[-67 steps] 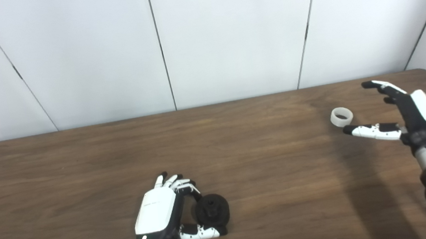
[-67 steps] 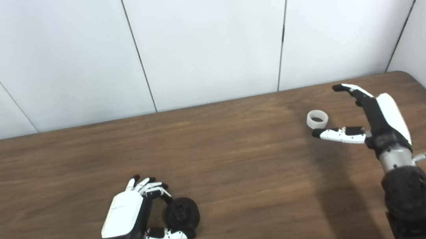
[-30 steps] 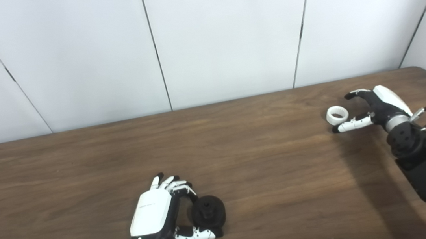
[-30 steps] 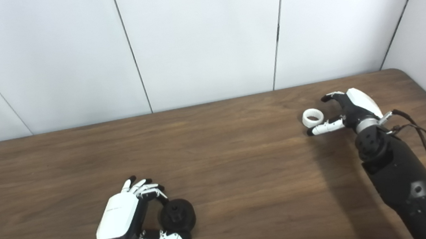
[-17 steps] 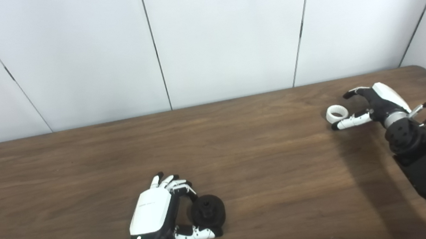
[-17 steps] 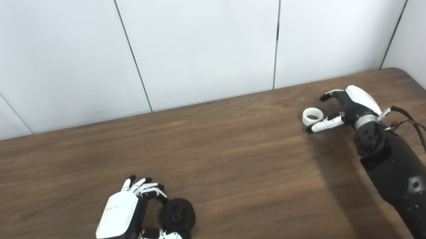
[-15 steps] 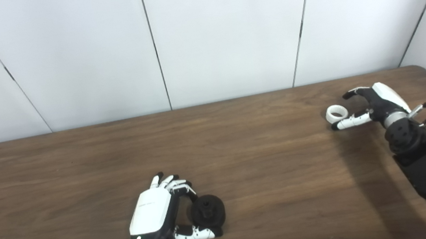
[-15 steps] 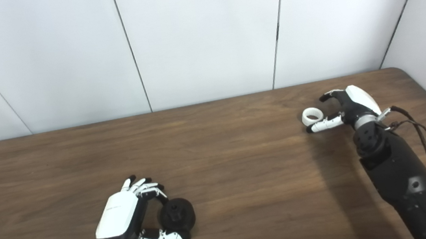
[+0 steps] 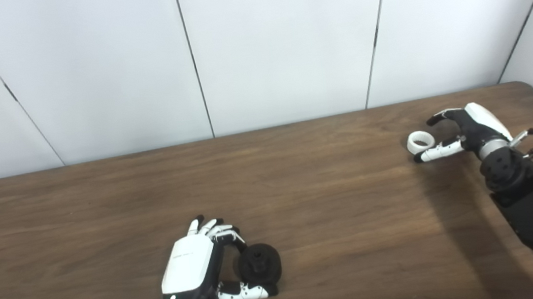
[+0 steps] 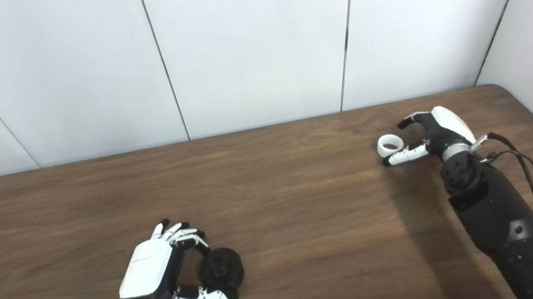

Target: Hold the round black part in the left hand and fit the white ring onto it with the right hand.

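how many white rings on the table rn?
1. The white ring lies on the table at far right, between the open fingers of the right robot hand, not yet gripped. None visible elsewhere; nothing seems to hide another.

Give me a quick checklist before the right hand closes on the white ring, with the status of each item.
1. White ring lies flat on the table: ok.
2. Right hand open, ring between thumb and fingers: ok.
3. Thumb touching the ring: cannot tell.
4. Left hand around the round black part: ok.
5. Black part lifted off the table: not ok, it rests there.
6. Table between the hands bare: ok.
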Robot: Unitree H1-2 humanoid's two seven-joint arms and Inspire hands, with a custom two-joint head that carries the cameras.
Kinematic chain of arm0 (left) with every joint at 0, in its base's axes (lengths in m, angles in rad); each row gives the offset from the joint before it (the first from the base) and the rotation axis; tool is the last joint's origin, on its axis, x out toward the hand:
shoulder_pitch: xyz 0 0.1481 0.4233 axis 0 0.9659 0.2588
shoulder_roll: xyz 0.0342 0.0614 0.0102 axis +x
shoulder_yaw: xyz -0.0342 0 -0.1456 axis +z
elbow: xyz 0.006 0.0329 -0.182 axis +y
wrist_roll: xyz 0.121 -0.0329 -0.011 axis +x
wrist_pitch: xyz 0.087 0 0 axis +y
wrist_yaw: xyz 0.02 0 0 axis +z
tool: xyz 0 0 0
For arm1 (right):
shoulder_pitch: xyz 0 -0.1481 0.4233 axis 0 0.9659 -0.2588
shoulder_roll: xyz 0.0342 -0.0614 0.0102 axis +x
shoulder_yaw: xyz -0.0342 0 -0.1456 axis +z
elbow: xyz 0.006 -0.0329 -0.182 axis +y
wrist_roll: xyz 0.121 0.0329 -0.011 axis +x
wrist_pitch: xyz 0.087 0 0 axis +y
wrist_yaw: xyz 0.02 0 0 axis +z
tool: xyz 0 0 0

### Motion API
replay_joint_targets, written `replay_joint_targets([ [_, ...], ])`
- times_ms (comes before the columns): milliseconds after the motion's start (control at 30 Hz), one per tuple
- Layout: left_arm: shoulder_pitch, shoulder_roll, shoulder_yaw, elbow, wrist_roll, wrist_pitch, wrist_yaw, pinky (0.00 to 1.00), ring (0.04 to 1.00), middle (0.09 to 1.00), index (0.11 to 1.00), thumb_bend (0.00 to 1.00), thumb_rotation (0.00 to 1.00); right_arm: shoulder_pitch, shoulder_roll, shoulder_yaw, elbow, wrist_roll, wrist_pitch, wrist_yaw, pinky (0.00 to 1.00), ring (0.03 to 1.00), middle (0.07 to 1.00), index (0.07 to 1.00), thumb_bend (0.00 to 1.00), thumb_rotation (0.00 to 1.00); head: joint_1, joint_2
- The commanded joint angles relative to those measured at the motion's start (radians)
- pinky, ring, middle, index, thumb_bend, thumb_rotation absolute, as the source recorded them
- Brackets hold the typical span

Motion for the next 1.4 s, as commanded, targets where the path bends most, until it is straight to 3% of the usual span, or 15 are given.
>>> replay_joint_targets([
  [0,-0.010,0.010,0.004,-0.012,0.008,0.001,-0.005,1.00,0.890,0.766,0.485,0.52,0.05,-0.046,-0.019,-0.007,-0.024,-0.001,-0.033,-0.026,0.89,0.982,0.888,0.717,0.86,0.23,0.000,0.001],
  [833,-0.011,0.008,0.004,-0.013,0.006,-0.001,-0.005,1.00,0.886,0.764,0.484,0.52,0.05,-0.054,-0.006,0.026,-0.002,-0.031,-0.031,-0.058,0.88,0.934,0.830,0.670,0.87,0.24,-0.002,0.006],
  [1367,-0.007,0.007,0.005,-0.020,0.008,0.001,-0.006,1.00,0.887,0.763,0.484,0.52,0.05,-0.043,-0.008,0.026,-0.033,-0.023,0.003,-0.039,0.94,0.953,0.878,0.672,0.84,0.22,-0.003,0.010],
])
